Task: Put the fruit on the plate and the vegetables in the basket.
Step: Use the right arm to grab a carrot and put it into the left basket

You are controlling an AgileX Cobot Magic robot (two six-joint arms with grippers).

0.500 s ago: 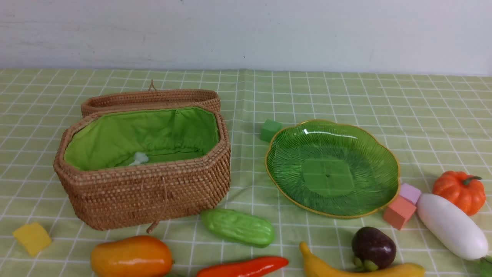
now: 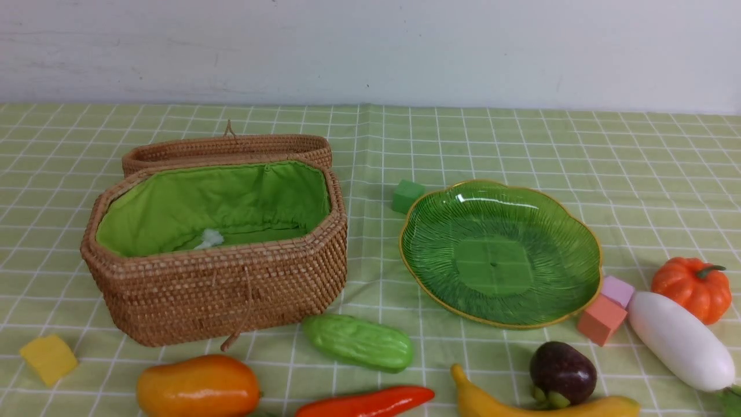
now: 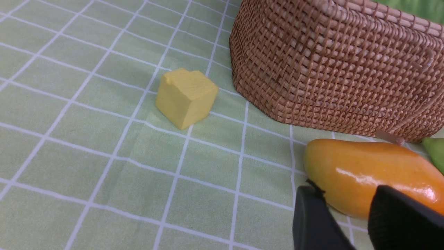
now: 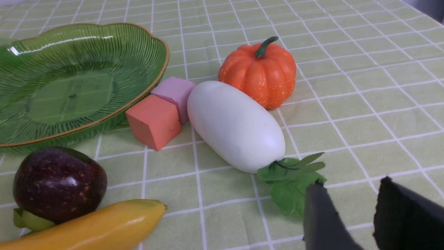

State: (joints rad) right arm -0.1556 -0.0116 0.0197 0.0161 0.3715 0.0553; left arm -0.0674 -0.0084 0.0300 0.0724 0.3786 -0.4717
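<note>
Poking off the front view's near edge, the mango [image 2: 198, 385], pepper [image 2: 370, 401] and banana [image 2: 480, 402] lie cut off on the cloth [image 2: 521, 145]. Only wrist views show the left claw [image 3: 347, 194] and right claw [image 4: 350, 185], both parted, holding nothing.

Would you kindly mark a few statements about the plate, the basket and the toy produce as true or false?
1. The plate holds no fruit. True.
2. The basket is closed. False: its lid lies open behind it.
3. The cucumber is inside the basket. False: it lies on the cloth in front of the basket.
4. The radish lies beside the pumpkin. True.
5. The mango is left of the red pepper. True.
</note>
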